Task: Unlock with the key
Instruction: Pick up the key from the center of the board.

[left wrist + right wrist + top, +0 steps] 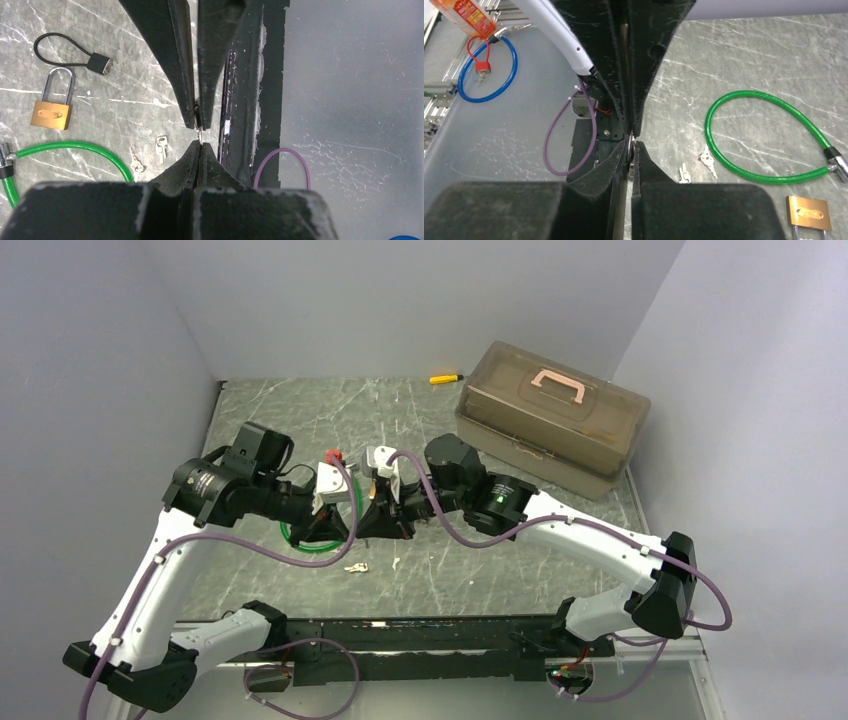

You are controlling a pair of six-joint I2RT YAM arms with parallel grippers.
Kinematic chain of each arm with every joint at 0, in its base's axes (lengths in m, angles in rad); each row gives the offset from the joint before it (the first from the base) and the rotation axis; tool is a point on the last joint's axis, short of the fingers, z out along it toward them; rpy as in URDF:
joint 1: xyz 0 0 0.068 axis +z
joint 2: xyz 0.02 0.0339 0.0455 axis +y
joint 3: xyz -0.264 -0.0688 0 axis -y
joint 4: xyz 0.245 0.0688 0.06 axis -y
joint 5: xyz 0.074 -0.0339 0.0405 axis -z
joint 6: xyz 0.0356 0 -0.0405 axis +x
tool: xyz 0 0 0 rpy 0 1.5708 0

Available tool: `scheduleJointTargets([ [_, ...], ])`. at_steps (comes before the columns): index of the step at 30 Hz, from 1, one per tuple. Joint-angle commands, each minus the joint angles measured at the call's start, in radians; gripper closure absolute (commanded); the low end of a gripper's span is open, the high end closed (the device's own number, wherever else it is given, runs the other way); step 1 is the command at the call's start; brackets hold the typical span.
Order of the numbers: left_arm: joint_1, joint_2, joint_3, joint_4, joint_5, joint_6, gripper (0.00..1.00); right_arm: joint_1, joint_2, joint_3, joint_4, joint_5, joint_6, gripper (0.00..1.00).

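A tiny, thin silvery metal key (pixel 200 133) stands pinched between my left claw (pixel 199 149) and right claw (pixel 632 150), well apart from the small brass padlock (pixel 51 106).

The table (pixel 500 570) is lit evenly and softly from above, and only faint shadows are cast on it. A dull sheen is seen on the grey surface (pixel 350 100) beside it. The left gripper (pixel 199 146) is blurred nearest the lens.

Plain lilac-grey walls (pixel 420 300) on three sides (matte), dark grey marble-look tabletop (pixel 300 410) with white veining, black strip (pixel 430 623) along its near edge, pale grey surface (pixel 350 75) below that, light flat and even, shadows soft
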Motion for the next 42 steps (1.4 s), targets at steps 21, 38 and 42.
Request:
scheduleJointTargets([
  [21,-0.001,-0.025,0.041,0.079,-0.131,-0.048,0.06,-0.006,-0.106,-0.096,0.121,0.133,0.085,1.0],
  [38,-0.001,0.465,0.021,0.456,-0.405,0.129,0.01,-0.214,-0.384,-0.283,0.02,0.304,0.193,1.0],
  [42,0.0,0.742,0.148,0.5,-0.441,0.169,0.01,-0.241,-0.433,-0.314,0.002,0.324,0.215,1.0],
])
